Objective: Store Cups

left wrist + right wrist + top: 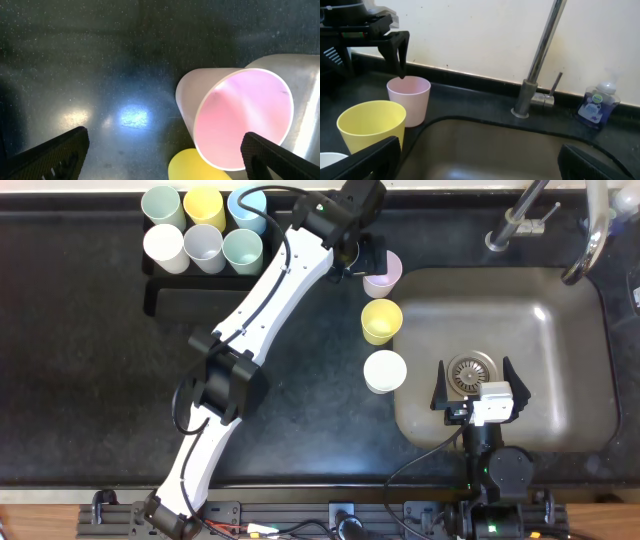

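Pink cup (240,120) stands off-centre beneath the wide-spread left gripper (165,152)

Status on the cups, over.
Left gripper open, just above pink cup at sink edge. Right gripper open over sink. Yellow cup close beside pink cup; mind it.

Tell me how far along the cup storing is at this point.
Done: six cups stand grouped at the back left of the counter. In hand: the left gripper is open at the pink cup, with nothing gripped yet. Left: the pink cup, yellow cup and white cup along the edge of the sink. The right gripper sits open over the sink.
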You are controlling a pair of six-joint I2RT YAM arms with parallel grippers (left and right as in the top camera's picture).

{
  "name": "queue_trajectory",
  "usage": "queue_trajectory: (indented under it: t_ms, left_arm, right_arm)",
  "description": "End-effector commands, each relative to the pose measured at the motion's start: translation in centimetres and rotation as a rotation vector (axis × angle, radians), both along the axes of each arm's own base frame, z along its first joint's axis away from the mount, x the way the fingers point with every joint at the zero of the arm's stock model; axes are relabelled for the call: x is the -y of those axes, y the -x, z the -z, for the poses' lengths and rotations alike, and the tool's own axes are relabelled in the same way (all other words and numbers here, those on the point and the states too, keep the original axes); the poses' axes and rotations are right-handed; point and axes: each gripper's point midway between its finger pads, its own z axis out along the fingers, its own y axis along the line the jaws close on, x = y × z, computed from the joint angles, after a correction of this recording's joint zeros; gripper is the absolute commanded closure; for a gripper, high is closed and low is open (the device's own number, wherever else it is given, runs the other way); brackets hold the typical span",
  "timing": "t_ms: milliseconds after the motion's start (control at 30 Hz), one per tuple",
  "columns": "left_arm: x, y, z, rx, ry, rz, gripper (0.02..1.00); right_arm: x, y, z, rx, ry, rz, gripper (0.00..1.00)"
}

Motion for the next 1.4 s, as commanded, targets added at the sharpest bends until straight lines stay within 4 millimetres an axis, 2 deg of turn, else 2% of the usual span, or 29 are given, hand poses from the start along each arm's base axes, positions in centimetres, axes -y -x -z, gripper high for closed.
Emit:
queue_trajectory:
  t_ms: [33, 433, 500, 533, 633, 667, 733, 800, 833, 1033, 1100, 1233, 1333, 1400]
  left_arm:
    - [0.1, -0.5, 0.7, -0.015, 0.019, -0.023, 0.018]
    - [0.4, -0.7, 2.1, -0.032, 0.016, -0.022, 0.02]
    - [0.4, -0.7, 2.0, -0.028, 0.019, -0.022, 0.066]
    - [0.5, -0.9, 2.0, -0.023, 0.022, -0.021, 0.117]
    - [0.7, -1.2, 1.9, -0.009, 0.031, -0.021, 0.47]
    - [0.7, -1.2, 1.8, -0.007, 0.032, -0.021, 0.538]
    - [0.8, -1.2, 1.8, -0.007, 0.032, -0.021, 0.739]
    - [0.8, -1.4, 1.9, -0.004, 0.032, -0.022, 0.875]
    - [0.8, -1.6, 2.0, 0.002, 0.034, -0.022, 0.982]
    - [0.3, -2.8, 1.3, 0.039, 0.054, -0.043, 0.982]
    - [-0.5, -3.0, -0.2, 0.054, 0.062, -0.057, 0.982]
    - [-3.3, -2.6, -6.4, 0.127, 0.076, -0.098, 0.982]
    - [-7.0, -1.3, -12.5, 0.21, 0.062, -0.153, 0.982]
    - [-10.5, 0.1, -16.3, 0.265, 0.026, -0.227, 0.982]
  right_arm:
    - [-0.2, 0.0, 0.4, -0.002, 0.003, -0.012, 0.003]
    - [-0.2, 0.0, 0.4, -0.002, 0.003, -0.012, 0.003]
    - [-0.2, 0.0, 0.4, -0.002, 0.003, -0.012, 0.005]
    - [-0.2, 0.0, 0.4, -0.002, 0.003, -0.012, 0.005]
    - [-0.2, 0.0, 0.4, -0.002, 0.003, -0.012, 0.005]
    - [-0.2, 0.0, 0.4, -0.002, 0.003, -0.012, 0.003]
    - [-0.2, 0.0, 0.4, -0.002, 0.003, -0.012, 0.005]
    - [-0.2, 0.0, 0.4, -0.002, 0.003, -0.012, 0.003]
    - [-0.2, 0.0, 0.4, -0.002, 0.003, -0.012, 0.003]
    - [-0.2, 0.0, 0.4, -0.002, 0.003, -0.012, 0.003]
    - [-0.2, 0.0, 0.4, -0.002, 0.003, -0.012, 0.005]
    - [-0.2, 0.0, 0.4, -0.002, 0.003, -0.012, 0.003]
    - [-0.2, 0.0, 0.4, -0.002, 0.003, -0.012, 0.005]
    - [-0.2, 0.0, 0.4, -0.002, 0.003, -0.012, 0.003]
